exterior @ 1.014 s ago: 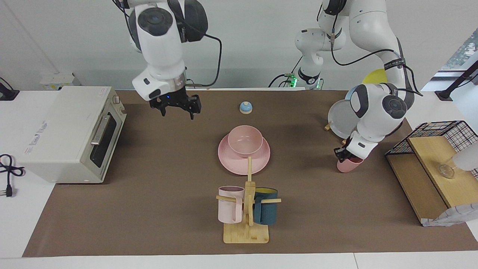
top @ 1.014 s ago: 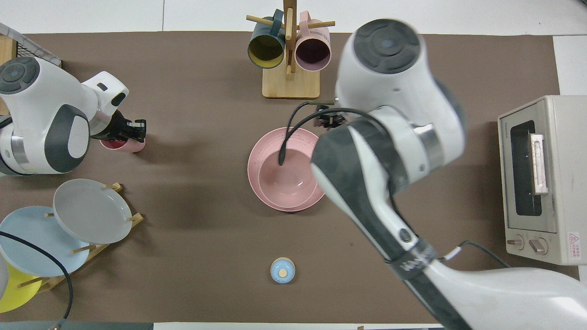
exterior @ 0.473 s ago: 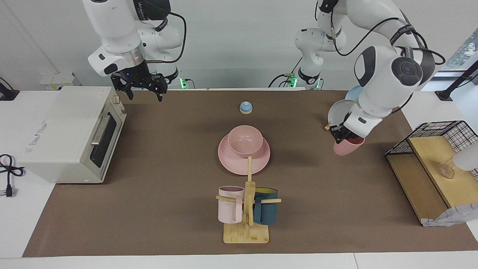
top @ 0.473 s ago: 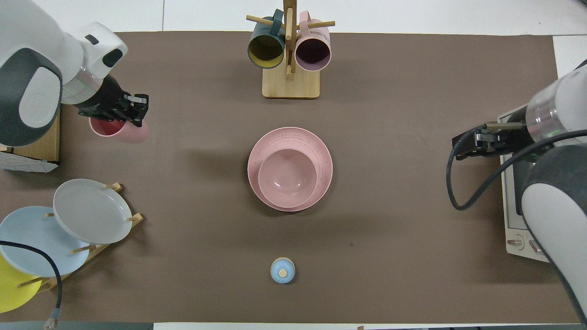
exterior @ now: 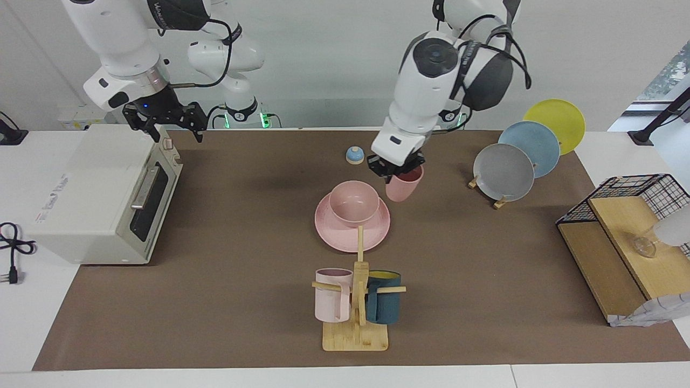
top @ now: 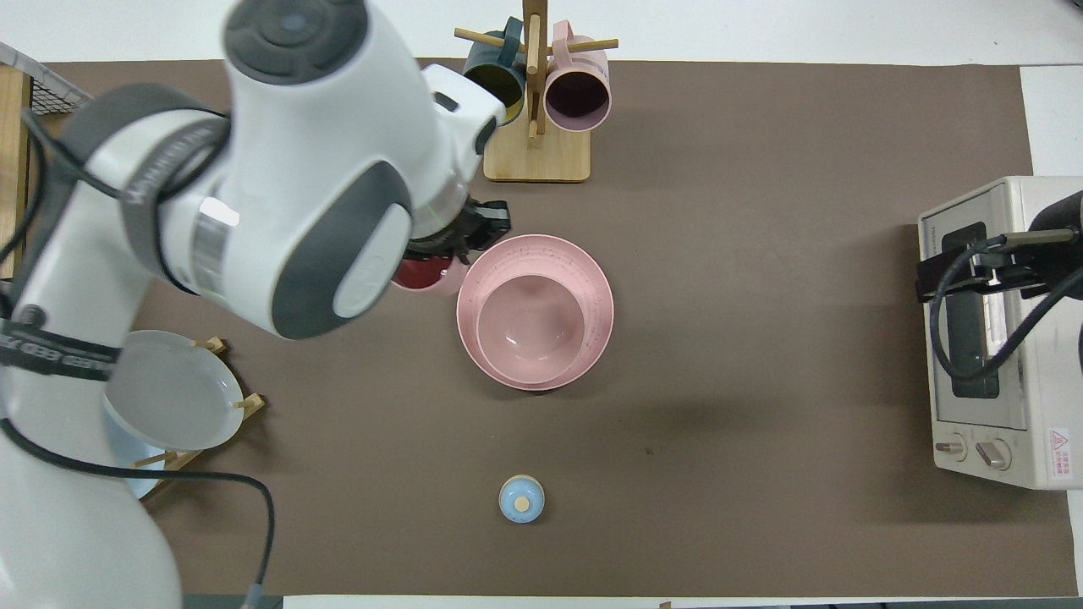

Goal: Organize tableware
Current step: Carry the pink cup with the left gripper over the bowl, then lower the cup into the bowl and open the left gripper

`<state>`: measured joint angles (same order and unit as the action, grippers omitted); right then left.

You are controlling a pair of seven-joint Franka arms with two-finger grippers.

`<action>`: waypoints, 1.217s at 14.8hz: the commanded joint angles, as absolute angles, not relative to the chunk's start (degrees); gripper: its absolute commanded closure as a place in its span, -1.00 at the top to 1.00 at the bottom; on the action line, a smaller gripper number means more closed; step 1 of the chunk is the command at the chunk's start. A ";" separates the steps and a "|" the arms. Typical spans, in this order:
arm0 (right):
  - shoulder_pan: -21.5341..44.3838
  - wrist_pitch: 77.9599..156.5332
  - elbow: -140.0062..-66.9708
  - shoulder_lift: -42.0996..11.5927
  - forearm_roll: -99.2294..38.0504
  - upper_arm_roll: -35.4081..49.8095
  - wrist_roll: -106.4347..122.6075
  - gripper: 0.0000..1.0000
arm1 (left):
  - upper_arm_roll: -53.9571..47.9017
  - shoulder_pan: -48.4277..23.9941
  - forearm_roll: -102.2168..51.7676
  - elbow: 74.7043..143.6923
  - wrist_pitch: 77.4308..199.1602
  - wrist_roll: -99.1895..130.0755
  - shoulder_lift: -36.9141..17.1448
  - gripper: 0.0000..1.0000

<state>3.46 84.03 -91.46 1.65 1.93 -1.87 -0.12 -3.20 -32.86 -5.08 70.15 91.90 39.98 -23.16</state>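
Note:
The pink bowl (exterior: pixel 354 202) sits in the pink plate (exterior: pixel 345 237) at the middle of the mat; both also show in the overhead view, bowl (top: pixel 530 326) and plate (top: pixel 592 279). My left gripper (exterior: pixel 396 170) is shut on the rim of the pink cup (exterior: pixel 403 187) and holds it upright in the air. The cup hangs over the mat just beside the plate's edge, toward the left arm's end. In the overhead view the left arm hides most of the cup (top: pixel 427 277). My right gripper (exterior: pixel 175 129) is open and empty, raised over the toaster oven (exterior: pixel 102 194).
A wooden mug tree (exterior: pixel 356 328) with a pale pink and a teal mug stands farther from the robots than the plate. A rack with grey, blue and yellow plates (exterior: pixel 504 172) and a wire shelf (exterior: pixel 620 231) are at the left arm's end. A small blue bell (exterior: pixel 354 155) lies nearer the robots.
My left gripper lifted the pink cup off the mat near the plate rack and carried it to beside the pink plate. My right gripper drew back from the middle to over the oven.

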 commanded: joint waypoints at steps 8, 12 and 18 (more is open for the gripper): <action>1.32 83.14 -92.55 1.94 1.67 -1.67 2.46 1.00 | -1.93 -38.41 -4.92 80.66 105.45 48.94 -26.54 -1.00; -0.43 83.14 -91.67 1.50 1.32 -1.32 2.72 1.00 | -1.93 -39.11 -4.92 83.05 108.63 49.13 -26.63 -1.00; -0.35 82.44 -90.88 1.58 0.70 -3.07 4.31 1.00 | -1.93 -39.20 -4.92 86.66 112.06 49.13 -26.54 -1.00</action>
<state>0.38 83.10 -91.51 1.63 1.90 -2.67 2.18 -2.92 -38.23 -5.06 84.16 110.18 48.34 -27.75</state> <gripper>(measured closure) 0.000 0.952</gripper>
